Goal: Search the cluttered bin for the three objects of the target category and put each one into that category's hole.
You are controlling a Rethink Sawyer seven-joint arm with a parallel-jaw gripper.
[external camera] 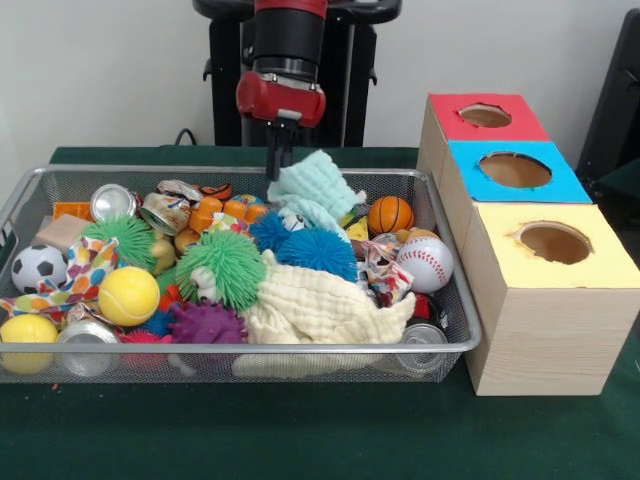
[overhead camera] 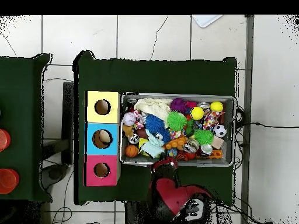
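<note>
Three bottles are what we are after, yet we can pick out none of them in either view; going left to right across the front view, the bin [external camera: 455,345] spreads over the left and centre of the frame, its mesh walls and thick rim packed with clutter. At far left we see a soccer ball [external camera: 38,267] and a yellow ball [external camera: 128,296]; towards the middle a green spiky ball [external camera: 226,264], a blue spiky ball [external camera: 318,250] and a cream cloth [external camera: 320,308]; further right a baseball [external camera: 424,263]. Shiny cans [external camera: 112,202] lie at the upper left and lower edge of the pile. At upper centre the gripper [external camera: 281,165] hangs at the bin's far rim, just beside a mint cloth [external camera: 315,185]; whether it stands apart or together we cannot tell, nor whether it touches the cloth. At right stand the boxes, and the hole [external camera: 514,170] with the blue surround sits between the red one above and the yellow one below.

We judge the search is the risk here; clear thin plastic would be hard to spot under cloths and balls, so a grab could close on a can or a cloth instead; a light bottle could also slip or crush when squeezed; and a drop could land in a neighbouring opening. In the overhead view something pale shows inside the blue hole, though we cannot say what.
</note>
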